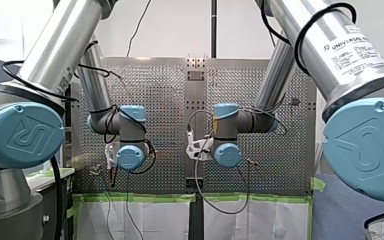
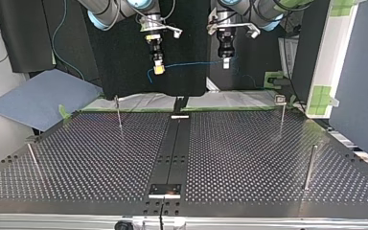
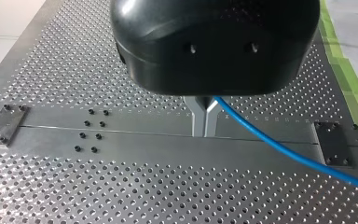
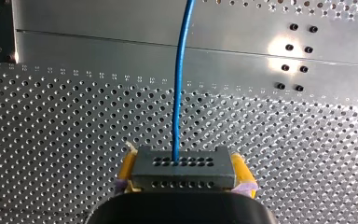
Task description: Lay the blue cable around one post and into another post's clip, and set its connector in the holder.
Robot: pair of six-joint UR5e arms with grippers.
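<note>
Seemingly blue cable (image 3: 279,144) within left tool (image 3: 204,132)

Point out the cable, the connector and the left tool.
cable (image 4: 179,84): right wrist view, its straight run.
connector (image 4: 184,170): right wrist view, its holed face.
left tool (image 3: 204,130): left wrist view, between its fingertips.

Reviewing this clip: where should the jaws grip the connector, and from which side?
Grip the connector across its two short ends, coming from the back, opposite the face where the blue cable exits; its flat parallel ends suit the yellow pads of my right gripper.
</note>
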